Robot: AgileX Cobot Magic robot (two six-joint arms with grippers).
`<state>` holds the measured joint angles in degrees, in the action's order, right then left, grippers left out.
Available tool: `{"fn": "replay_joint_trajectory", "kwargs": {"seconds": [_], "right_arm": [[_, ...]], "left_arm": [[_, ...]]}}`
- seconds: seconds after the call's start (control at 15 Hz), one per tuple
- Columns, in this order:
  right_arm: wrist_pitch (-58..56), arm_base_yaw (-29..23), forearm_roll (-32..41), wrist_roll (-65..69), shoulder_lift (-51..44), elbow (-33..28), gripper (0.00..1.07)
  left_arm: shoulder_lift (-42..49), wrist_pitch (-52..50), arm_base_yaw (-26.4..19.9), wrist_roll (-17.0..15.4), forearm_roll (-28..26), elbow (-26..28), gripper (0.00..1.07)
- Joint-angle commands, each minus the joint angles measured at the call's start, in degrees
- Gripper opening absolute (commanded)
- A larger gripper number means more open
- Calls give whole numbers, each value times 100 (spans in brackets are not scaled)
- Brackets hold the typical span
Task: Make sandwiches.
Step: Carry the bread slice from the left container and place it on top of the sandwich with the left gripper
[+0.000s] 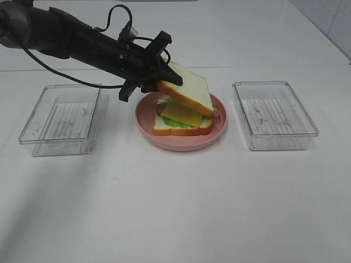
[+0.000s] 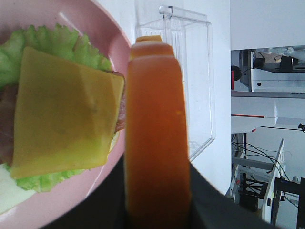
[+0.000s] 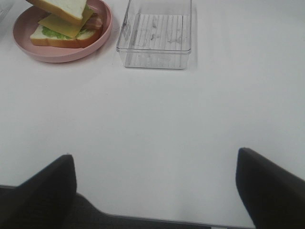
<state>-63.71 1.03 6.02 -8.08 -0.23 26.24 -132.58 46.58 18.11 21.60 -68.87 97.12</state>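
On the pink plate (image 1: 181, 143) lies the sandwich stack: a bottom bread slice (image 1: 184, 130), green lettuce (image 1: 171, 124), a bit of bacon (image 1: 216, 113) and a yellow cheese slice (image 1: 181, 113) on top. My left gripper (image 1: 163, 82) is shut on a top bread slice (image 1: 191, 90), which hangs tilted just above the cheese. The left wrist view shows that slice edge-on as a brown crust (image 2: 155, 133) beside the cheese (image 2: 62, 109) and lettuce (image 2: 52, 40). My right gripper (image 3: 157, 191) stands open over bare table, well short of the plate (image 3: 62, 53).
An empty clear tray (image 1: 60, 118) sits left of the plate and another clear tray (image 1: 274, 115) sits to its right, also shown as the tray (image 3: 155, 33) in the right wrist view. The white table (image 1: 175, 208) spreads toward the front.
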Motion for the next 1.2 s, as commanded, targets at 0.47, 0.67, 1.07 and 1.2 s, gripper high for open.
{"fn": "replay_joint_trajectory", "kwargs": {"seconds": [0.47, 0.67, 1.07, 1.2], "right_arm": [[34, 29, 0, -34, -166, -11, 88], [34, 29, 0, -34, -166, -11, 88], [34, 29, 0, -34, -166, -11, 88], [34, 29, 0, -34, -166, -11, 88]], "left_arm": [[-223, -17, 63, -120, -29, 46, 0], [-223, -103, 63, -138, 92, 46, 0], [-223, -149, 63, -395, 344, 46, 11], [-223, -172, 63, -413, 344, 46, 45]]}}
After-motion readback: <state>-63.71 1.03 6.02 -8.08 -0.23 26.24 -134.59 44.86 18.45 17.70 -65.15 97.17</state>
